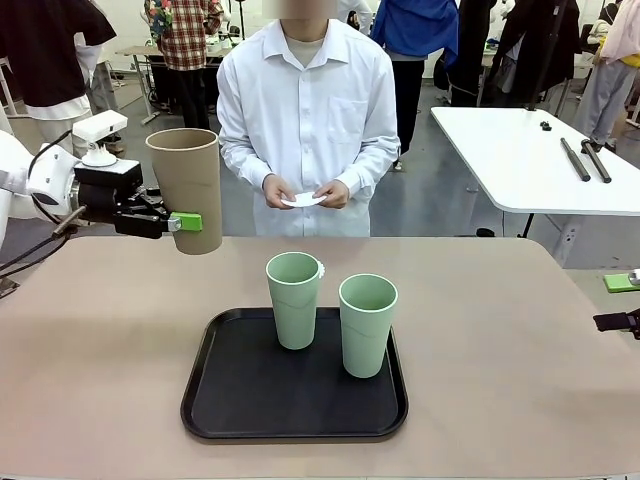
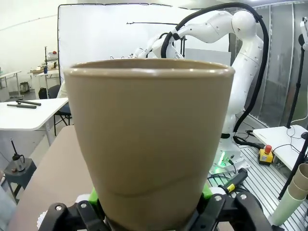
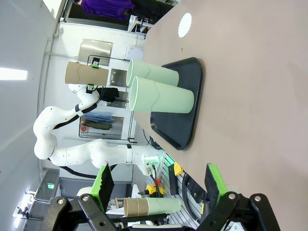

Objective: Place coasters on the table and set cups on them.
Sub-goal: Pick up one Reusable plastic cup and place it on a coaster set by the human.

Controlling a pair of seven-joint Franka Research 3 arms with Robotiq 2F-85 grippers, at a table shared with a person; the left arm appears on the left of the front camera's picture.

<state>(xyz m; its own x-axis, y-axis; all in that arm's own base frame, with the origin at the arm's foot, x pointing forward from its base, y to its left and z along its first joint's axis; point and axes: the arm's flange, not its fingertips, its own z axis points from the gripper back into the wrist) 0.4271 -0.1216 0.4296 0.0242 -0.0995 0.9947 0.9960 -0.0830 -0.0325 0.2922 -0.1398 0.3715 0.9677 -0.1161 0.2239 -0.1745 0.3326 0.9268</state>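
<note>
My left fingers are clamped on the lower part of the brown cup. One green pad presses each side of it. The cup stands upright in my grip, lifted clear of the counter, over its far left corner. From my left wrist the cup's wall takes up most of what I see, with its rim level at the top.

My right fingers stand wide apart with nothing between them. They look across the counter toward the tray, and past it I can see the brown cup in the air.

The black tray lies in the middle of the counter, close to the near edge. Both green cups stand upright on it. One is at the tray's far side and the other is just beside it, nearer the tray's right rim.

One white coaster lies flat on the bare counter beyond the tray, toward the far edge. From the front it is mostly hidden behind the rim of the first green cup.

At the far edge a person holds another coaster between both hands, above the counter.
</note>
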